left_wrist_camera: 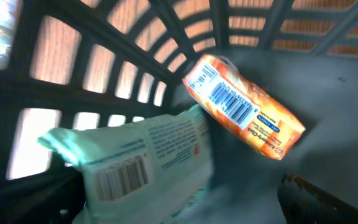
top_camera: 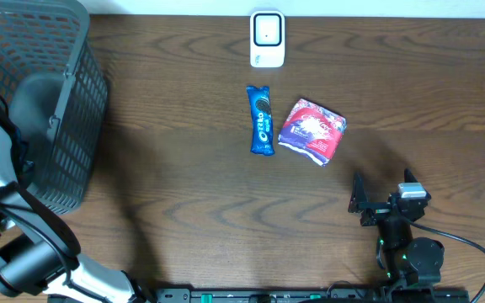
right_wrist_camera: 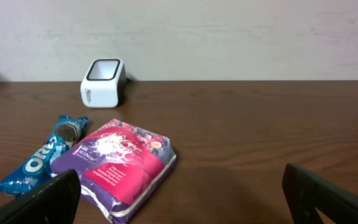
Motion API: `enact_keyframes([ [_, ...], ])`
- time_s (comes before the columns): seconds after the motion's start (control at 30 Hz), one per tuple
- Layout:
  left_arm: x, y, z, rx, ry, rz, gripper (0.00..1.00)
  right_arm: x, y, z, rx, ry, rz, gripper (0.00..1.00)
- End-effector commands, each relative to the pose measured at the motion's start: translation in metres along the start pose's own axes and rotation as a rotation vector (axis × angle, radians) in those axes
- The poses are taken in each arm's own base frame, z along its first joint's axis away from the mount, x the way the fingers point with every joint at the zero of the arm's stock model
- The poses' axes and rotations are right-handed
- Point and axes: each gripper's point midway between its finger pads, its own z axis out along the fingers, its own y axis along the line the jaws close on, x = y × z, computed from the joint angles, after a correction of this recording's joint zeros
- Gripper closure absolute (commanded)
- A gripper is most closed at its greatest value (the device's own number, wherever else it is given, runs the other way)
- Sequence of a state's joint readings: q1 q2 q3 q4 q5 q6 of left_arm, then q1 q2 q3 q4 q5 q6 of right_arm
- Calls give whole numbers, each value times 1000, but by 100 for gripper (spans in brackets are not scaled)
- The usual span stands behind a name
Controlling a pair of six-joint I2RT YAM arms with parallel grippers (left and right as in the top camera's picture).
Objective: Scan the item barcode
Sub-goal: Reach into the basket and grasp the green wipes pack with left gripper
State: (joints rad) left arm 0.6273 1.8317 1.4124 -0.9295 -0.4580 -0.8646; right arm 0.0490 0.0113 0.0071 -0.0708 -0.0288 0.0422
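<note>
Overhead: we are holding our right gripper [top_camera: 383, 187] spread and empty toward the purple packet [top_camera: 261, 119] below and right of the white boxy scanner [top_camera: 267, 39], ready to grasp. Left wrist: our left gripper [left_wrist_camera: 173, 208] is gaping open inside the dark mesh basket [left_wrist_camera: 104, 56]. Right wrist: the packet is lying ahead, ungrasped.

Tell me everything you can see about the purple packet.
The purple packet is a soft, glossy plastic pouch, roughly square, purple and magenta with white print. It lies flat on the brown wooden table, turned at an angle, just right of the blue Oreo pack and nearer than the white scanner. Whether it touches the Oreo pack cannot be told. Nothing rests on it.
</note>
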Motion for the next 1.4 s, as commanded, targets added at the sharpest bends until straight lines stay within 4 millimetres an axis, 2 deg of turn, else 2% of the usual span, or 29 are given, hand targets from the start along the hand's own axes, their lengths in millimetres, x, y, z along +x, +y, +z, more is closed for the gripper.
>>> enact_keyframes([
  [0.0,15,0,17,-25,59,3,0,1,-2,0,10,1,14,1],
  [0.13,22,-9,17,22,105,-5,24,1,-2,0,10,1,14,1],
  [0.33,20,-15,17,45,98,-16,52,1,-2,0,10,1,14,1],
  [0.5,19,-16,17,50,94,-19,89,1,-2,0,10,1,14,1],
  [0.53,19,-16,17,51,94,-19,92,1,-2,0,10,1,14,1],
  [0.67,15,-17,11,69,86,-17,93,1,-2,0,10,1,14,1],
  [0.8,5,-16,-9,128,61,-46,93,1,-2,0,10,1,14,1],
  [0.93,-8,-23,-52,302,48,-105,93,1,-2,0,10,1,14,1],
  [1.07,-20,-30,-111,540,41,-154,93,1,-2,0,10,1,14,1],
  [1.17,-29,-31,-173,787,25,-176,93,1,-2,0,10,1,14,1],
  [1.2,-32,-30,-206,914,19,-173,93,1,-2,0,10,1,14,1],
  [1.37,-27,-19,-299,1271,0,-105,93,1,-2,0,10,1,14,1],
])
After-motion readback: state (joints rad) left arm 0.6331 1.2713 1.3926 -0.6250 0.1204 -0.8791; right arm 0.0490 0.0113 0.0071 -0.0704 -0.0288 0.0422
